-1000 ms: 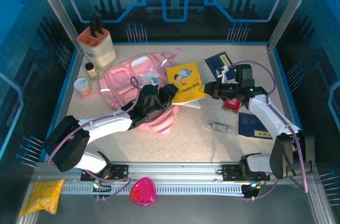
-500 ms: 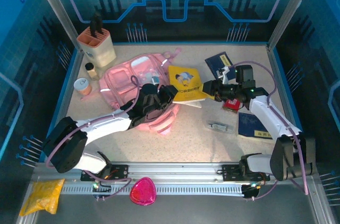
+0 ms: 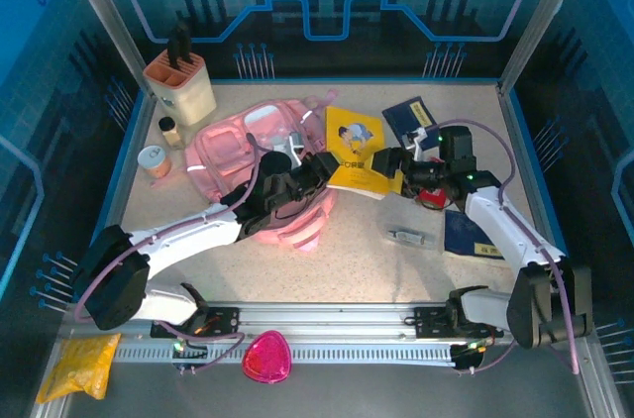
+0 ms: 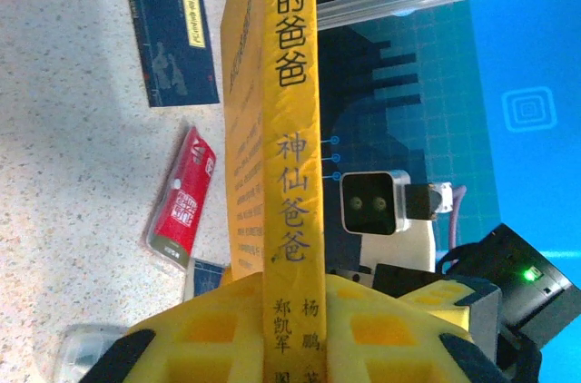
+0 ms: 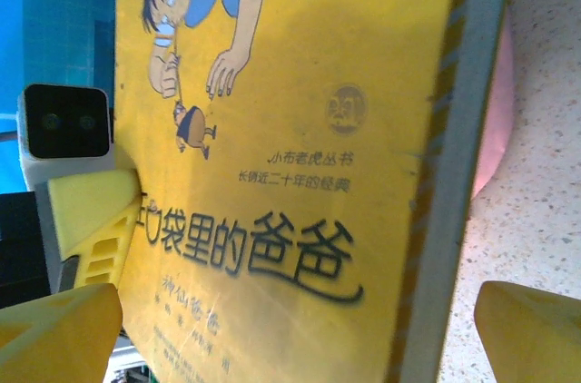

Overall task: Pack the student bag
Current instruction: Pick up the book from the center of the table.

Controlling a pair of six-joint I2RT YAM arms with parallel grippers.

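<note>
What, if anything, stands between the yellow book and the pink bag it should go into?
Nothing loose does. The book stands tilted beside the bag; only the left claw, gripping its spine, sits between them, over the bag.

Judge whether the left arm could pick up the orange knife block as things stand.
Probably not: the left claw is shut on the spine of the yellow book, and the student bag lies between it and the orange knife block.

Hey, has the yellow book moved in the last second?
Yes. The yellow book has tipped up and swung right, so its far corner is now closer to the dark blue booklet, which stays put.
</note>
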